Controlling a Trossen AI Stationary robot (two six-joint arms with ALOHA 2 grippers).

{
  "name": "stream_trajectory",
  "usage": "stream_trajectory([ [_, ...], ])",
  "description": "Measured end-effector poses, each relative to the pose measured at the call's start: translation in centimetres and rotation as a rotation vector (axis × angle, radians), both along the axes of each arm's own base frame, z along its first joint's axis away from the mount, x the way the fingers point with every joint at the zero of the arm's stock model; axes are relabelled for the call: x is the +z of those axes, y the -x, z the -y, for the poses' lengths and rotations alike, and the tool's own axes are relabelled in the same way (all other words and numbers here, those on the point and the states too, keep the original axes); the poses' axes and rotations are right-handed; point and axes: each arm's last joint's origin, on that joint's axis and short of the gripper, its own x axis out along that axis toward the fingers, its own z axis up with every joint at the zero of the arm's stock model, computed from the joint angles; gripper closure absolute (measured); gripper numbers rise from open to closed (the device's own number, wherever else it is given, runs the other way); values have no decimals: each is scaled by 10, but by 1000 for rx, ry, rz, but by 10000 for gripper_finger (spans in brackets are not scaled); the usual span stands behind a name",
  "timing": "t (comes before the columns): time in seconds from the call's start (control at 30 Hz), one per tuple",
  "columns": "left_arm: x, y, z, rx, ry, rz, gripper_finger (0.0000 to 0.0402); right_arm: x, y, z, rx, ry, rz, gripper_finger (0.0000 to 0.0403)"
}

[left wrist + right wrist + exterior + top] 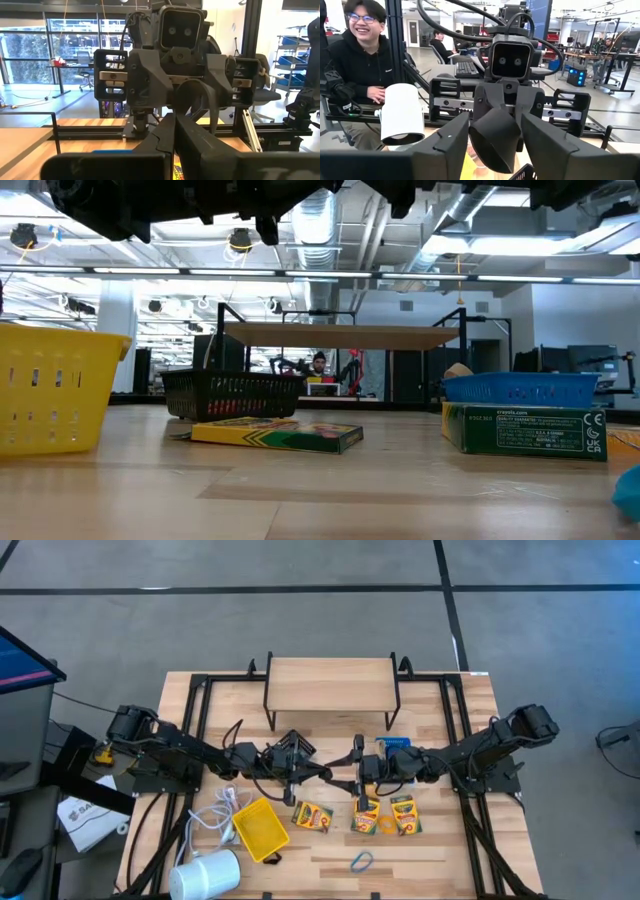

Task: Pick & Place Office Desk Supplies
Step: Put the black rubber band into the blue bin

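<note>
both arms reach in toward the middle of the worktop point(330, 850) and face each other, raised above the supplies rather than down among them. the left end effector point(322, 773) has its fingers pressed together with a thin black curved piece between them, so it looks ready for a handover, holding the piece out to the other arm. the right end effector point(357, 755) has its fingers standing apart with nothing gripped; whether it is about to close i cannot tell. just below them three crayon boxes point(312, 815) lie flat in a row near the front, free to be lifted from above. a blue rubber-band ring point(361, 861) lies alone nearer the front edge. the yellow bin point(259, 829) sits to the left of the boxes, the black bin point(233, 395) and blue bin point(520, 389) farther back, all within reach as drop points
</note>
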Motion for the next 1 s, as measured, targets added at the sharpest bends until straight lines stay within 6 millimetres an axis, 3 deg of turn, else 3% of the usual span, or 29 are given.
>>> stream_trajectory([
  [0.43,0,0,0,0,0,-1,399,-1,0,0,-2,25,-7,390],
  [0.67,0,0,0,1,0,-1,386,-1,0,0,-7,34,-14,397],
  [1.0,1,1,-1,53,-47,-8,289,-4,0,-1,-18,49,-41,400],
])
